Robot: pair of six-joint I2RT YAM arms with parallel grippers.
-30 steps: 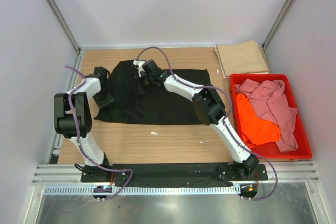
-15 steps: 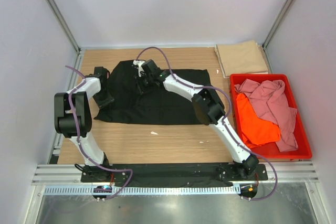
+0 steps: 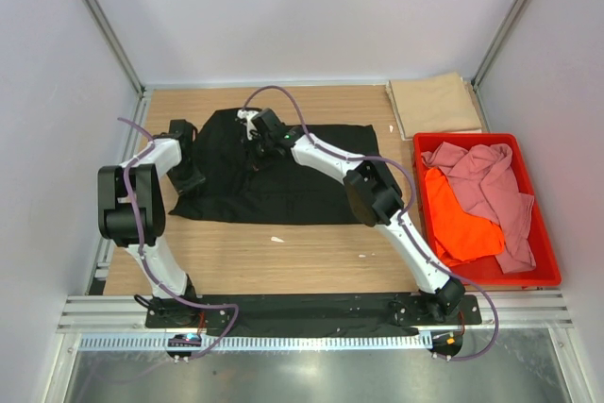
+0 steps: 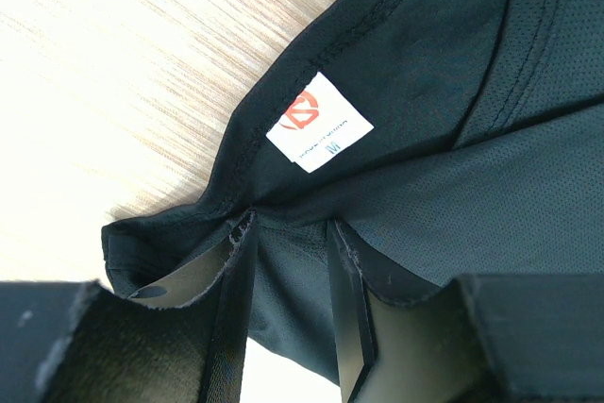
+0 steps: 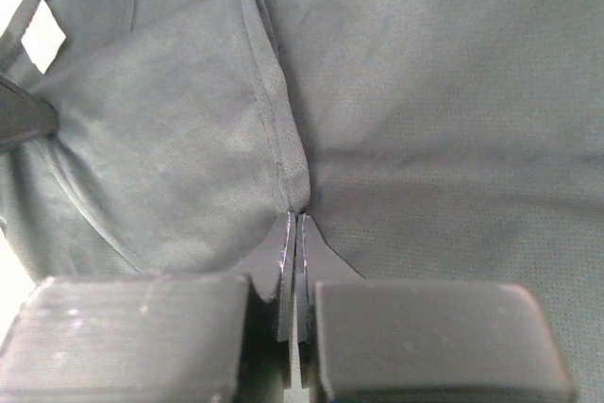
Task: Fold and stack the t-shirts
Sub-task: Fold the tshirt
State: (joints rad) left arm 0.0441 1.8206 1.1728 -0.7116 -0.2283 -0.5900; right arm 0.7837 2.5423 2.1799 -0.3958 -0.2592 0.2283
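Crate, near right: a red plastic crate (image 3: 557, 276) holds a bright orange cloth t-shirt (image 3: 458, 224) and a dusty pink cloth t-shirt (image 3: 491, 191), both crumpled. I judge them to be waiting their turn.
Work piece: a black soft-cloth t-shirt (image 3: 283, 191) lies spread on the wooden table (image 3: 283, 257), left of centre, so that it can be folded flat.
Left claw (image 4: 291, 224): it is at the shirt's left edge with a narrow gap between the fingers. Collar cloth is bunched between them, just below the white size label (image 4: 319, 122). I judge this to be an anchoring pinch.
Left arm pose: elbow raised near the left wall, forearm reaching forward and down to the cloth.
Right claw (image 5: 296, 224): the fingers are pressed together on a thin ridge of the black shirt where a stitched hem runs into the tips. This looks like a grip to lift that layer for the fold.
Right arm pose: stretched diagonally from its base across the shirt, wrist low over the far middle part.
Far right corner: a tan cloth t-shirt (image 3: 434, 106) lies folded flat beyond the crate. I take it as the start of the stack.
Progress, my judgement: one shirt is folded, one is in hand and two are untouched.
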